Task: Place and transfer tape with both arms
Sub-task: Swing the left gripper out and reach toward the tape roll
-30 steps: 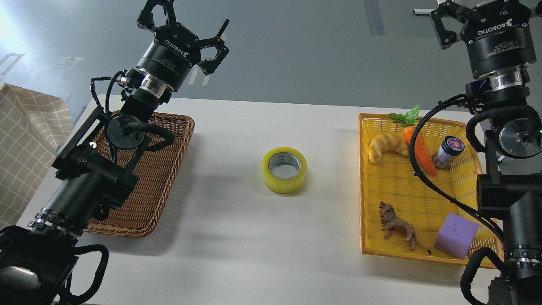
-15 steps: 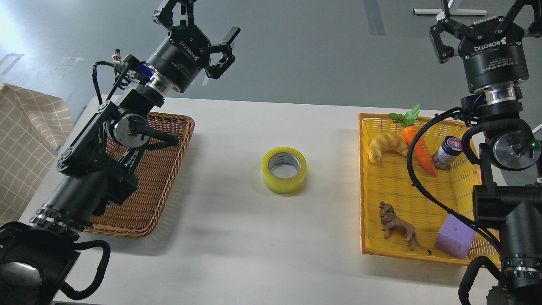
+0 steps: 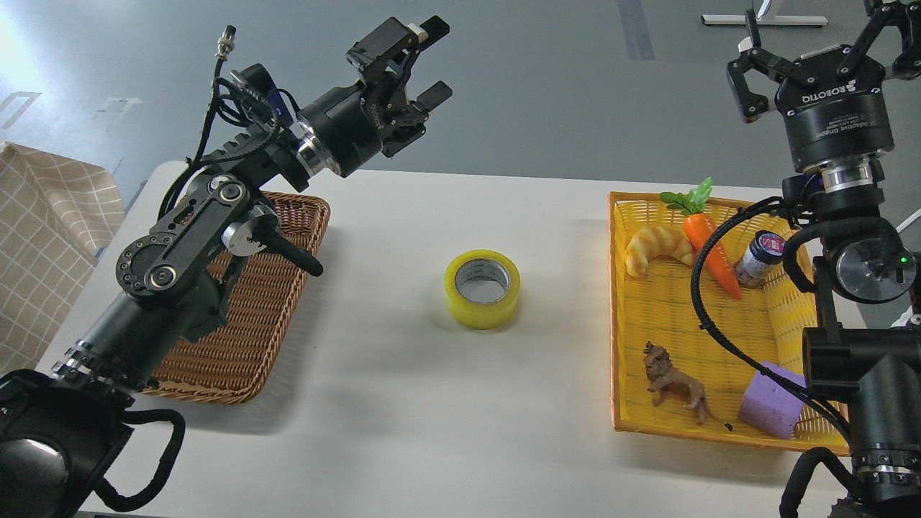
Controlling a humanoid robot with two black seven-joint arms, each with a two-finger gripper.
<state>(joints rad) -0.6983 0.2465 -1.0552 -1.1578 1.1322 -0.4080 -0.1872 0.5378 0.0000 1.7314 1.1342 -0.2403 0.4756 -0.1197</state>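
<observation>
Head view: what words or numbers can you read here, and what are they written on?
"ROBOTIQ": white letters on the right gripper, on its black body.
"Adaptive Gripper": smaller print just below that, barely readable.
Finer print under it: too small to read.
Small jar in the yellow basket: its red lid label is too blurred to read.
Left gripper: no readable text.
Tape: no readable text.

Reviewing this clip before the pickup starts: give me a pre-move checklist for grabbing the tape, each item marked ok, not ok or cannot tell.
1. Tape free on the table, nothing touching it: ok.
2. Tape lying flat, core opening up: ok.
3. Left gripper open and empty: ok.
4. Left gripper positioned over the tape: not ok, it hangs up and to the left of the tape.
5. Right gripper open and empty: ok.
6. Room in the brown wicker basket: cannot tell, the left arm covers part of it.
</observation>
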